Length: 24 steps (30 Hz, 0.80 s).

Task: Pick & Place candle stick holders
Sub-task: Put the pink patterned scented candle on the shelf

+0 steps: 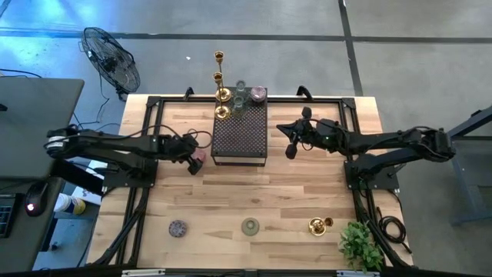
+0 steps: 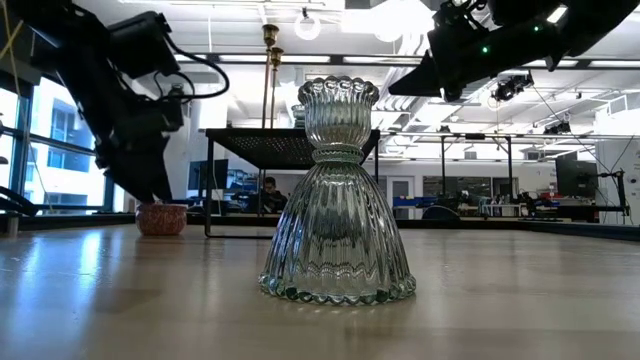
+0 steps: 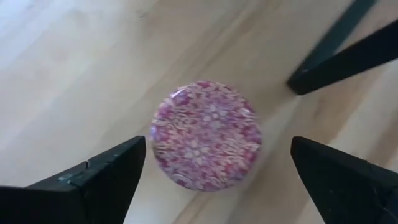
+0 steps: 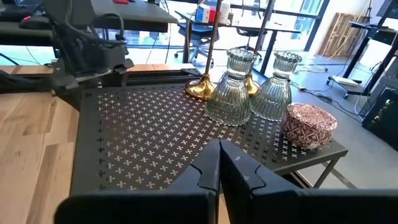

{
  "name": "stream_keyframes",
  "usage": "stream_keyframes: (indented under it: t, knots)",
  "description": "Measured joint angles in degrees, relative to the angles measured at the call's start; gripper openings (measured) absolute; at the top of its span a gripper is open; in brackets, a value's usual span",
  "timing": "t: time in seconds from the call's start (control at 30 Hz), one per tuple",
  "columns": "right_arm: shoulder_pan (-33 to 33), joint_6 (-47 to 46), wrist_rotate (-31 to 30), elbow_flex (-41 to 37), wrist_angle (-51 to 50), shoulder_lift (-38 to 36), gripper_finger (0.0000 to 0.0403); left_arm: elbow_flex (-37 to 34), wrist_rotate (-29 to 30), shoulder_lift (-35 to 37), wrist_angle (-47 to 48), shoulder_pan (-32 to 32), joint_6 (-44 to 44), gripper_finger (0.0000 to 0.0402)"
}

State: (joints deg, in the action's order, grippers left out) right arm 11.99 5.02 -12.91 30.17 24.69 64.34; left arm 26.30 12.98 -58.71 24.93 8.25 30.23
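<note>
Fingers of my left end effector point(image 3: 211, 180) stand wide apart on either side of a pink patterned cup point(image 3: 206, 135), gripping nothing; the cup sits on the table point(image 1: 254, 192) just left of the dark perforated stand point(image 1: 240, 135). My right end effector point(image 4: 219, 165) hovers shut and empty over the table just right of that stand.

**Candle stick holders on the table and the dark stand**

A pink patterned cup point(image 1: 197, 165) sits on the wooden table point(image 1: 292, 192) just left of the dark perforated stand point(image 1: 240, 138). At the stand's far edge stand two tall gold candlesticks point(image 1: 222, 94), two clear ribbed glass holders point(image 4: 231, 93) and another pink cup point(image 4: 309, 125). Near the table's front edge lie a grey-purple holder point(image 1: 177, 228), an upright ribbed glass holder point(image 1: 250, 226) and a tipped gold candlestick point(image 1: 320, 225).
</note>
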Motion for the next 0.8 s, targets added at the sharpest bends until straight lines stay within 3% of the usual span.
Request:
stream_keyframes:
  t: [0.67,0.8]
  knots:
    - [0.00,-0.02,0.00,0.02,0.00,0.04,0.0000,-0.02,2.45,-7.77,-6.72,0.00,-4.84,0.0386]
    - [0.00,-0.02,0.00,0.04,0.00,0.04,0.0000,-0.02,2.51,-7.88,-6.99,0.00,-4.93,0.0366]
